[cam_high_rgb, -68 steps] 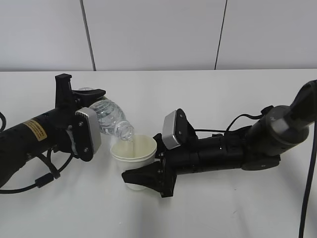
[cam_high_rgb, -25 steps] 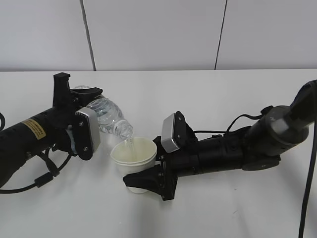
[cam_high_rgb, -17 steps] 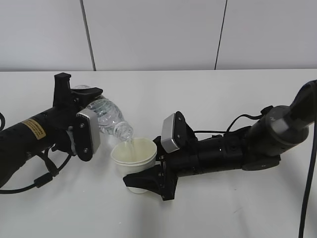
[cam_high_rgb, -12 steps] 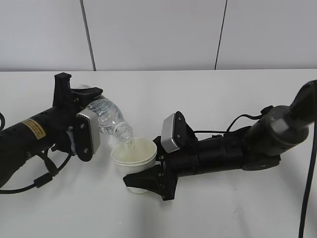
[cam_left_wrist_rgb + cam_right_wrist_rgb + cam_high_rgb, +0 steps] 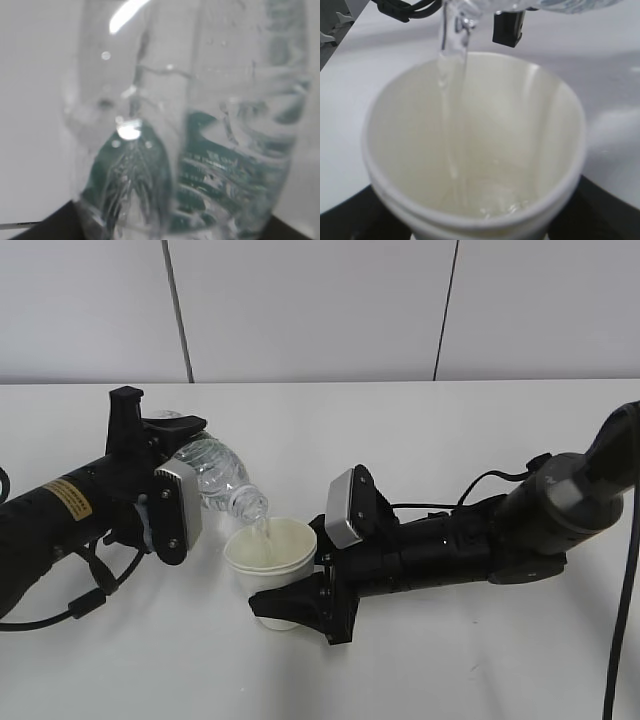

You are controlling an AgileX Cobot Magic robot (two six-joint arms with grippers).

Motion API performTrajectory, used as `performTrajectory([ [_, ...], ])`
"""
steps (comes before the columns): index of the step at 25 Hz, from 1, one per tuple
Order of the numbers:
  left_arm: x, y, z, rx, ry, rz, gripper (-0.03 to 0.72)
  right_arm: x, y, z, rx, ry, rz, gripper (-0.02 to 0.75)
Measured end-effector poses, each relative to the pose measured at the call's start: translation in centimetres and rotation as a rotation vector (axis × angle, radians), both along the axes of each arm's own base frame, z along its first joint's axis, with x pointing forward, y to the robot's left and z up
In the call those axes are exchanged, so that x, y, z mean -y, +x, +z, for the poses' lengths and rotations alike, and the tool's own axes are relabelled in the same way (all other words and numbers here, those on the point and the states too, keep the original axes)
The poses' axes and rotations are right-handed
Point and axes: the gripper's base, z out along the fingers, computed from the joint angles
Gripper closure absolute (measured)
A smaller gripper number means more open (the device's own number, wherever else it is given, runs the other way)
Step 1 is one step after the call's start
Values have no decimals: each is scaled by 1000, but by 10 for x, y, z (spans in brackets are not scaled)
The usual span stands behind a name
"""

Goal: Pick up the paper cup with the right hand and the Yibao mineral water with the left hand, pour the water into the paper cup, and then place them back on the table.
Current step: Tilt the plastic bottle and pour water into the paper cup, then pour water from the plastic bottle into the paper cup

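The worktop [image 5: 430, 430] is plain white. Both arms are black, each with a grey camera block; the left arm [image 5: 60, 515] carries a yellow sticker [image 5: 70, 500] with dark print, the right arm [image 5: 470, 545] has none. The bottle [image 5: 215, 475] is clear ribbed plastic with a dark green label bearing white print. The cup [image 5: 270, 555] is white outside, cream inside. The wall [image 5: 320, 310] is pale grey with dark seams.

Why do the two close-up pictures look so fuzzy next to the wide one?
Left wrist view: the Yibao mineral water fills the frame, blurred, with glare up top. Right wrist view: the paper cup is soft-edged. Exterior view: evenly lit and fairly sharp.
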Motion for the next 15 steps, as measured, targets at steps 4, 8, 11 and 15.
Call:
performTrajectory([
  [4,0,0,0,0,0,0,347,0,0,0,0,0,0,206],
  [8,0,0,0,1,-1,0,347,0,0,0,0,0,0,207],
  [11,0,0,0,1,-1,1,347,0,-1,1,1,6,10,207],
  [15,0,0,0,1,-1,1,347,-1,-2,2,2,20,20,206],
])
